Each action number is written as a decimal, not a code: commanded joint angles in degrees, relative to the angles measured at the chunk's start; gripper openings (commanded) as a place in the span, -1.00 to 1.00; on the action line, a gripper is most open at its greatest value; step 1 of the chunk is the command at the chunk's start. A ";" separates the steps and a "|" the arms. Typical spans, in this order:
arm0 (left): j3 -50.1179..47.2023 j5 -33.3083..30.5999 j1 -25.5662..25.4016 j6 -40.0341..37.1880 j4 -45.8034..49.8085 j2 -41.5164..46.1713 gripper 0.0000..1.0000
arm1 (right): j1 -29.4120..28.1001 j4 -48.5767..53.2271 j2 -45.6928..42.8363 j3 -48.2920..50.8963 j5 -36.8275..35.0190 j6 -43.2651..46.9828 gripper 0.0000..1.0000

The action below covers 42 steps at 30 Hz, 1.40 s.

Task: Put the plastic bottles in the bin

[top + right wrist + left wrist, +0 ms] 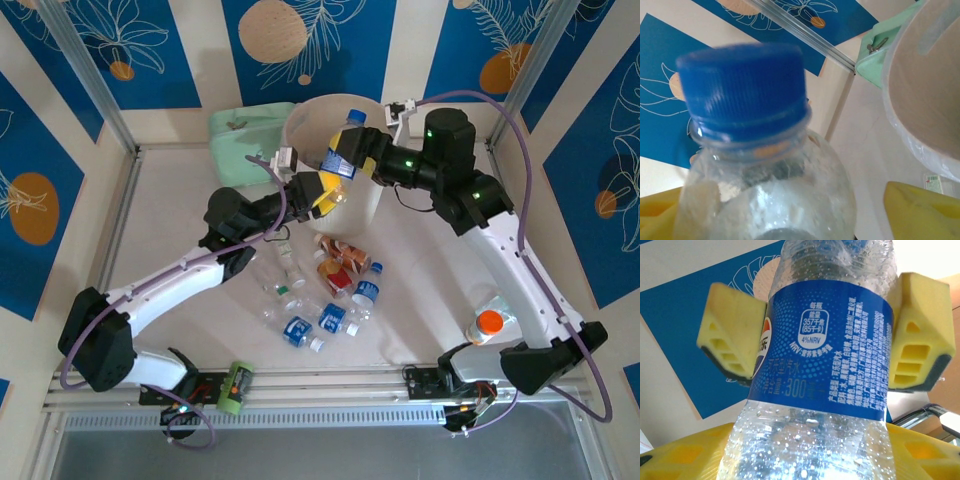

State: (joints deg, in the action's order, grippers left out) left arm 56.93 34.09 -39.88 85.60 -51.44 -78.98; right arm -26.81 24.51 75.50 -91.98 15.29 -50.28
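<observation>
Since both arms had a claim on the same bottle (343, 155) at that point, the obvious way for it to go wrong was the swap itself. The left gripper (802, 455) was pinching the clear lower body, pads pressed in just under the blue label (830, 340). If it let go before the other side had a real bite, the bottle would drop. It hung right over the near rim of the bin (305, 112), so I figured it could clip the lip and land back on the table (440, 260) among the loose bottles (330, 290) in the middle. Thin, wet-looking plastic too, so a half-hearted squeeze might just squirt it out. Two sets of fingers that close together could also clash.

The right gripper (790, 212) had its jaws either side of the label, one yellow pad (920, 335) at each edge. Couldn't tell if they were actually squeezing or just flanking; in its own wrist view one finger looked clear of the bottle's shoulder. The blue cap (745, 80) stuck out past the right fingers, over the bin's opening. The bin itself sat at the far edge of the table, about midway along, beside a pale-green pouch (245, 140).
</observation>
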 commanded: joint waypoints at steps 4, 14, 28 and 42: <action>0.86 1.74 -0.26 -2.09 -1.05 0.14 0.05 | -0.70 -0.79 0.88 -2.19 -0.05 0.78 0.46; 0.39 1.08 -0.27 -4.04 2.04 0.05 0.09 | -0.97 0.62 0.43 -1.97 -1.40 1.07 0.15; -0.53 -1.03 0.04 -10.96 10.26 1.86 1.00 | 0.07 2.38 -0.08 -1.87 -3.28 0.26 -0.05; -0.37 -26.81 3.35 -36.54 60.73 24.12 1.00 | 6.93 6.38 4.66 -4.82 -5.41 -1.85 -0.06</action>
State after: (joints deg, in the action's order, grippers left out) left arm 53.30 19.73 -37.56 59.96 -8.60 -59.81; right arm -21.10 29.28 77.91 -94.35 10.85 -51.20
